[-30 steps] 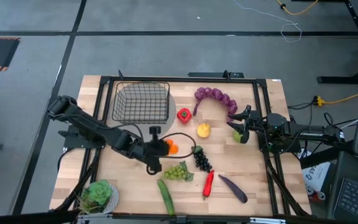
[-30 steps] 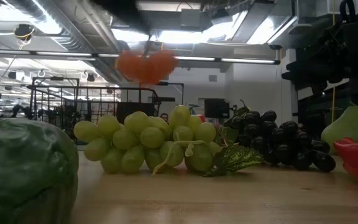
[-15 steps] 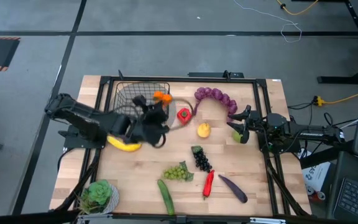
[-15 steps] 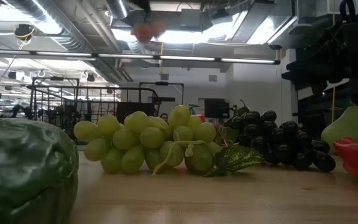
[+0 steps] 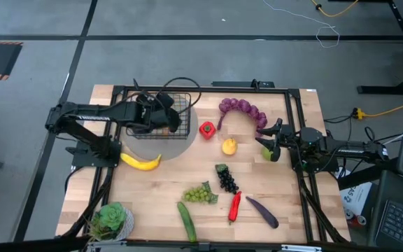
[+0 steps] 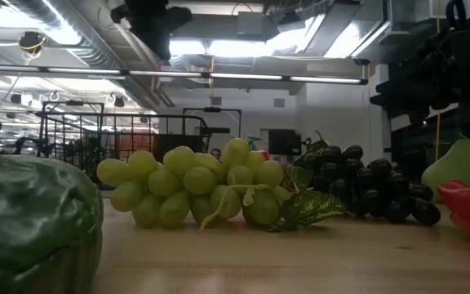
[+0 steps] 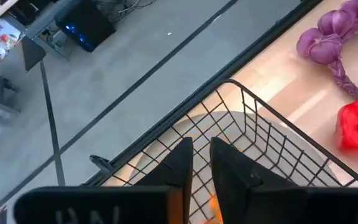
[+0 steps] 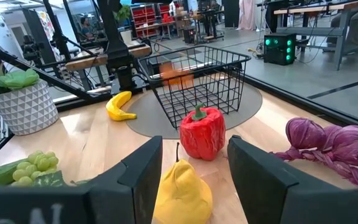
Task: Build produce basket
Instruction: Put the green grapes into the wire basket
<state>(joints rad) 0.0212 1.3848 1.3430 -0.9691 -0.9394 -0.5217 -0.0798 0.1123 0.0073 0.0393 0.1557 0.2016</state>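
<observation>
Nearly closed with just a thin gap, the left gripper (image 7: 201, 163) sits over the wire basket (image 5: 179, 106) at the table's back left, an orange (image 8: 177, 75) showing inside the mesh, while the right gripper (image 5: 270, 143) waits open at the right beside the pear (image 5: 229, 146).

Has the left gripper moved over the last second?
Yes. The left gripper went from beside the green grapes to over the basket.
</observation>
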